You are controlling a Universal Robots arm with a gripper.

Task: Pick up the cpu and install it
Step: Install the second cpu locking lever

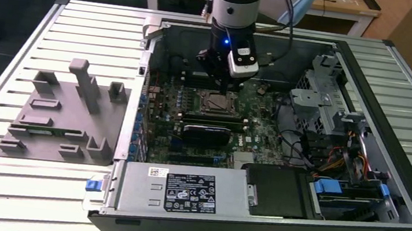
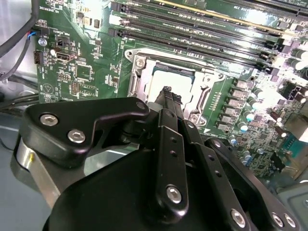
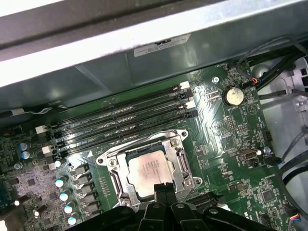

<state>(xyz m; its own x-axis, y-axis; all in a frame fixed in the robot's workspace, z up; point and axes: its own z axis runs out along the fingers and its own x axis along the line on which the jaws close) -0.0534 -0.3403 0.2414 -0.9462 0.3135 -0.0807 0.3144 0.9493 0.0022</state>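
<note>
Hovering inside the open computer case (image 1: 386, 171), the gripper (image 3: 162, 188) hangs just above the cpu (image 3: 149, 171), which sits in the motherboard socket (image 3: 113, 166); its fingertips look pressed together, grasping nothing.

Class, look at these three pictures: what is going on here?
A single robot arm reaches into an open computer case on a slatted table. Its gripper sits just above the motherboard socket, where the cpu already lies in the frame. In both wrist views the fingers end at the chip's edge. A grey fixture tray lies beside the case.
</note>
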